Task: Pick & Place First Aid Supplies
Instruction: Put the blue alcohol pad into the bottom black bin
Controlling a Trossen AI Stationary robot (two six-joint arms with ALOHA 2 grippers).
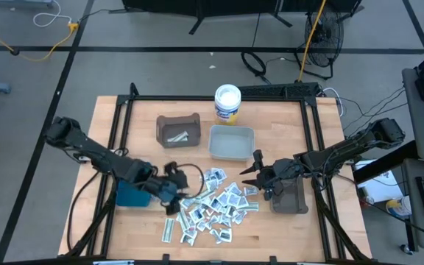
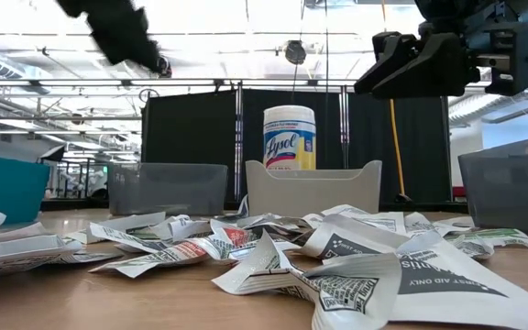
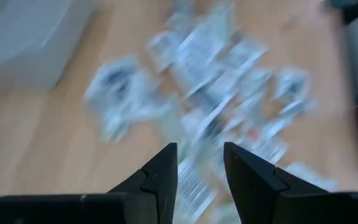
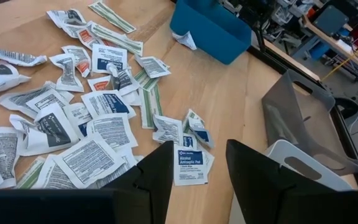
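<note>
High view: the first aid supplies [image 1: 213, 202] lie scattered on the wooden table [image 1: 285, 125] between the left gripper [image 1: 177, 193], beside the teal bin [image 1: 132, 195], and the right gripper [image 1: 256, 177], near a dark grey bin [image 1: 289, 197]. Both wrist views show fingers parted with nothing between them. The left wrist view is blurred, its packets unreadable; the low view cuts off both arms.

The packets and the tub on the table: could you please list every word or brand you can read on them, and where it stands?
"Lysol": brand on the label of the white wipes tub behind the light bin.
"Alcohol Antiseptic Pad": on a small white packet ahead of the right gripper.
"FIRST AID ONLY": tilted on the large near packet.
Print on the other packets: too small or blurred to read.
</note>
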